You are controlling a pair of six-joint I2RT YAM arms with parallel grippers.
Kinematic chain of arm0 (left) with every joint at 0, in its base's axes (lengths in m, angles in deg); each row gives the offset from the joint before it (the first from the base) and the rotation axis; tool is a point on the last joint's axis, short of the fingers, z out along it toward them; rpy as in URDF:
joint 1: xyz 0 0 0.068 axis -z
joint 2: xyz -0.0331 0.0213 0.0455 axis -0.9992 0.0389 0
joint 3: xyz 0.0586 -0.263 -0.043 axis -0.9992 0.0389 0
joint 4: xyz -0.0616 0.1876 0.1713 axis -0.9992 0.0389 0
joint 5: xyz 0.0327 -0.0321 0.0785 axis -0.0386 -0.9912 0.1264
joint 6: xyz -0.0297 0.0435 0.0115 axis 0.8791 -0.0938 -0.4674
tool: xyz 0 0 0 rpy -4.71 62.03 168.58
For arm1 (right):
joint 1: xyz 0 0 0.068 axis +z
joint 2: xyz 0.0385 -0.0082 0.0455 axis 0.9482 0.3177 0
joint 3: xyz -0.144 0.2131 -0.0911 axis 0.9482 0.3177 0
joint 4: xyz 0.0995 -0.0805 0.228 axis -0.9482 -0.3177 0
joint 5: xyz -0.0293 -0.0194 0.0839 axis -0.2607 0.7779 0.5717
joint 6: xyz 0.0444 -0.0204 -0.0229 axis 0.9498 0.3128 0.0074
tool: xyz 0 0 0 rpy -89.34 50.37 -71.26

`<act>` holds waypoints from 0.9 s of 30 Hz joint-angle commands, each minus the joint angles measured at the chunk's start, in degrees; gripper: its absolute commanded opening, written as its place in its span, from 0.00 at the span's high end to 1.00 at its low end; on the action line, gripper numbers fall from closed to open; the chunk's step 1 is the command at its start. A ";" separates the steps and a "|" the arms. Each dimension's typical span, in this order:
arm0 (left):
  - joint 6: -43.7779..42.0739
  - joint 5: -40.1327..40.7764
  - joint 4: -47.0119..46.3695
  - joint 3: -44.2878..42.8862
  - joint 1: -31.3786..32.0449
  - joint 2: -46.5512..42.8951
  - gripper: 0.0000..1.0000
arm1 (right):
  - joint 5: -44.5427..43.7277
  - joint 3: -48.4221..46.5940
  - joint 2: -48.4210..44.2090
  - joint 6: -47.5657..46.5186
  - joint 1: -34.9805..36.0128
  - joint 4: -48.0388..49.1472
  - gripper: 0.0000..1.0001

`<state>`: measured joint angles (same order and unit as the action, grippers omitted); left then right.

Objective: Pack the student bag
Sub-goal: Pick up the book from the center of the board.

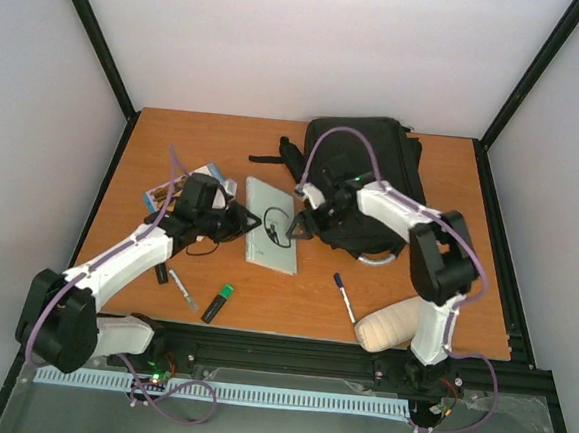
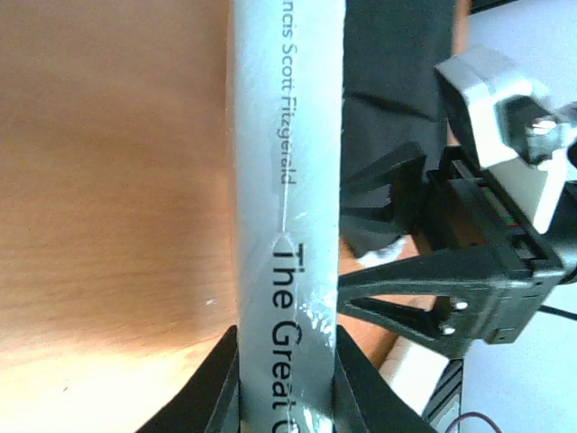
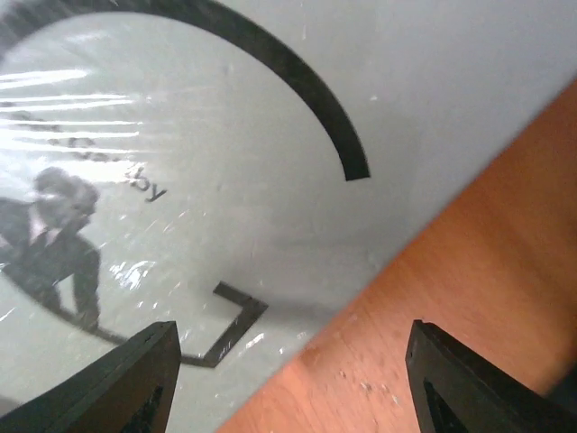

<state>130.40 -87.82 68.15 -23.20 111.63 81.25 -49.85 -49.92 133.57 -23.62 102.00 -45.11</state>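
The step in hand looks like lifting the book (image 1: 263, 245), a grey copy of The Great Gatsby at the centre of the top view. The left gripper (image 2: 284, 383) is pinched narrow on its spine, and the right gripper (image 3: 288, 379) hangs with jaws wide over the cover's edge, holding nothing. Next, I judge, the book must be raised and carried to the student bag (image 1: 374, 158), which lies flat just right of it at upper centre and needs its mouth held apart. Whether the bag is open cannot be told and nothing shows inside it, while the cream pouch (image 1: 386, 324), pen (image 1: 343, 296) and green highlighter (image 1: 219, 302) lie out on the table (image 1: 175, 137).
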 commanded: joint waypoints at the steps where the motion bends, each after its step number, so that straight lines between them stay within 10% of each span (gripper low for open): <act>1: -6.73 -1.73 -0.26 -10.33 0.40 -5.50 0.99 | 0.98 -1.45 -13.40 -2.71 -5.82 -2.78 0.29; 13: -8.02 -8.54 -8.78 -25.64 0.40 -4.95 0.99 | 7.73 3.06 -37.38 -2.63 -23.50 0.89 0.12; 27: 9.04 -10.83 -43.59 -12.55 0.49 -7.33 0.99 | 32.93 6.29 -36.23 4.88 -23.84 7.83 0.00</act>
<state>132.52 -95.63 44.33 -37.36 111.74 77.01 -30.61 -42.71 94.29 -21.89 77.89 -38.99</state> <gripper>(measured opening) 0.158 0.999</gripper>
